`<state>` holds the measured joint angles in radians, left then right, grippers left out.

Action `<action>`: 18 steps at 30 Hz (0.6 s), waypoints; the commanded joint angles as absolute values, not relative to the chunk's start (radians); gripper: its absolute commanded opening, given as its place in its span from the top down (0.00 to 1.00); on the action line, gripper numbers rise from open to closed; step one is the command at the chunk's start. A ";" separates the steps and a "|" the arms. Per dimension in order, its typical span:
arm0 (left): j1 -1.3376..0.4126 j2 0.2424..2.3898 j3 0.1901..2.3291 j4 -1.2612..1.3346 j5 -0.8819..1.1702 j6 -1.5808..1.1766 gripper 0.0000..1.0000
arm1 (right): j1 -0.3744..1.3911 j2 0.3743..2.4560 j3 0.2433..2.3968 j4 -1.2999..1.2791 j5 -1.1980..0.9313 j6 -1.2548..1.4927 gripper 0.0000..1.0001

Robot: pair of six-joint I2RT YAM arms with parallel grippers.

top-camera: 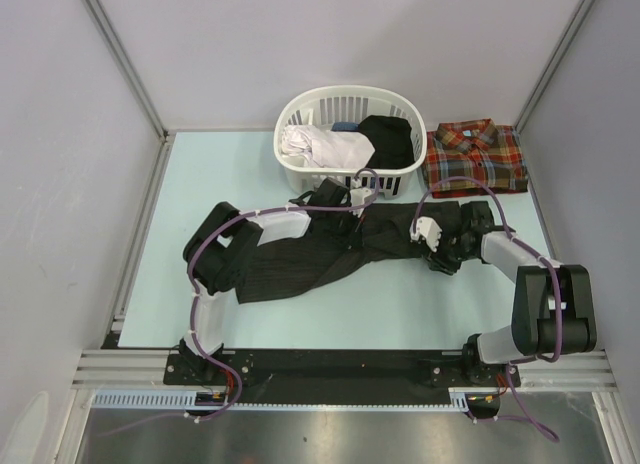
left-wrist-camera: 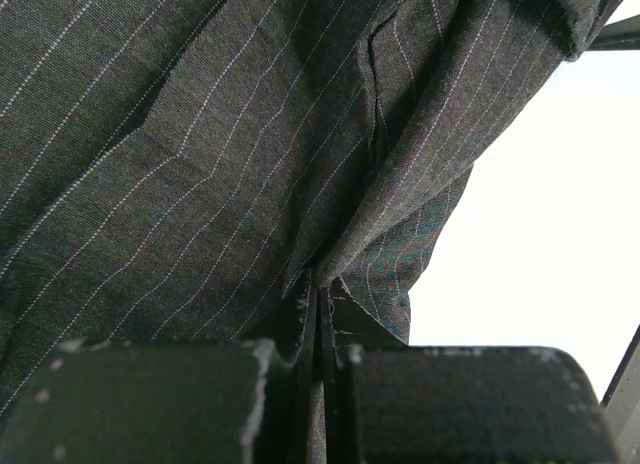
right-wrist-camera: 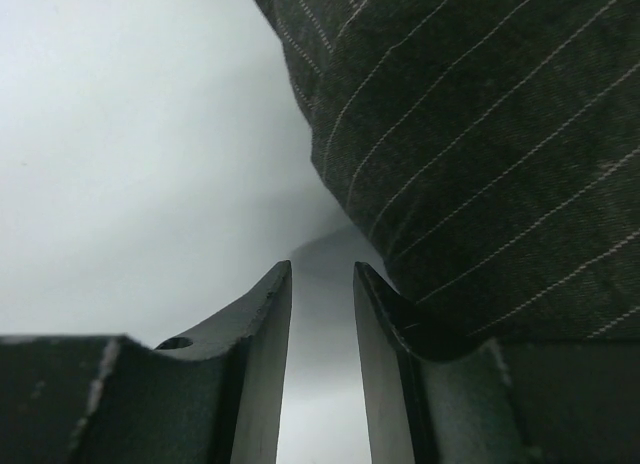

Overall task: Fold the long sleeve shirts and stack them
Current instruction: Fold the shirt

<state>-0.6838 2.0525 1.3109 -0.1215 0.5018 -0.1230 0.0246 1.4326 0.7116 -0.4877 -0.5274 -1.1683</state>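
A charcoal pinstriped long sleeve shirt (top-camera: 300, 259) lies spread and rumpled across the middle of the table. My left gripper (top-camera: 358, 200) is near its middle, shut on a fold of the pinstriped cloth (left-wrist-camera: 250, 164), which is pinched between the fingertips (left-wrist-camera: 322, 319). My right gripper (top-camera: 428, 234) is at the shirt's right end. It stands open (right-wrist-camera: 322, 284) with bare table between the fingers, and the pinstriped cloth (right-wrist-camera: 480, 134) drapes over the outside of its right finger (right-wrist-camera: 385, 314). A plaid long sleeve shirt (top-camera: 475, 156) lies folded at the back right.
A white laundry basket (top-camera: 300, 109) stands at the back centre, holding white and black clothes. Grey walls enclose the table on the left, back and right. The light blue tabletop (top-camera: 200, 174) shows on the left and along the front.
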 commanded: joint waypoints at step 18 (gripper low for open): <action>-0.669 2.045 1.328 -0.120 0.494 -0.110 1.00 | 0.049 1.552 0.776 -0.338 -0.523 -1.141 0.62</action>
